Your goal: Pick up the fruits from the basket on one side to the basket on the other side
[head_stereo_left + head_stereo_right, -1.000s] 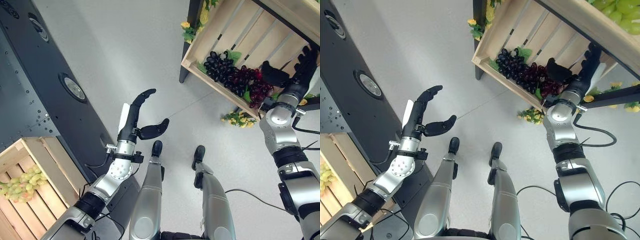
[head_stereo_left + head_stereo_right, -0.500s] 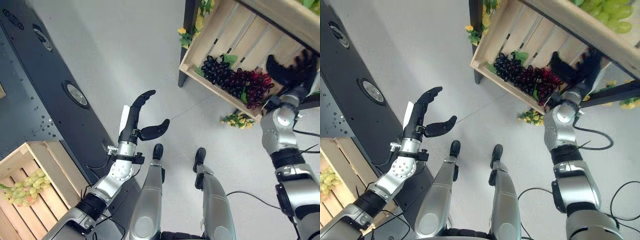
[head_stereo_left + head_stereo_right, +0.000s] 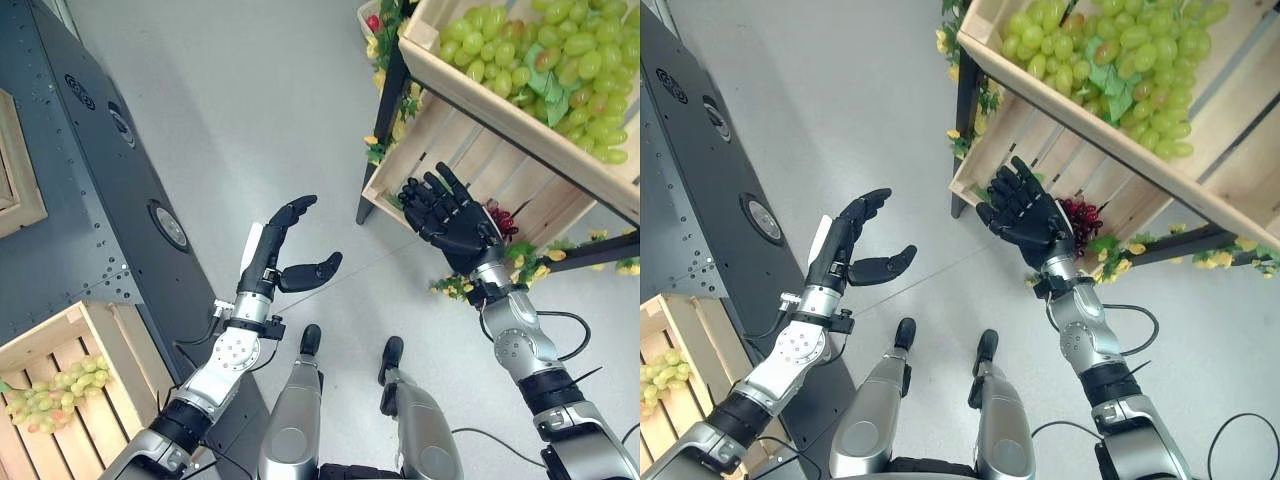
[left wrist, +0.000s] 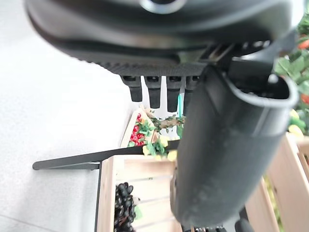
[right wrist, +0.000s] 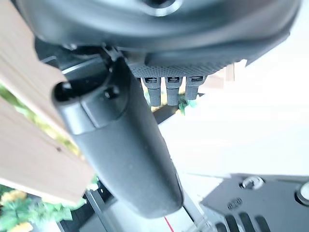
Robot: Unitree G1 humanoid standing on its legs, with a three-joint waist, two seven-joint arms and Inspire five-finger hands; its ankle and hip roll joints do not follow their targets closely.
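My right hand is open with its fingers spread and nothing in it, held in front of the lower wooden crate on the right. A bunch of dark red grapes peeks out from behind it in that crate. Above, an upper crate holds green grapes. At the lower left a second wooden crate holds a bunch of pale green grapes. My left hand hangs open and empty over the floor, between the two sides. Dark grapes also appear in the left wrist view.
A dark metal panel with round fittings runs along the left, beside the lower left crate. Yellow artificial flowers decorate the black stand that carries the right crates. Bare grey floor lies between.
The right hand has come out of the lower crate toward me, empty and spread. The camera has tilted, so the upper crate of green grapes is in view. The left hand has risen a little.
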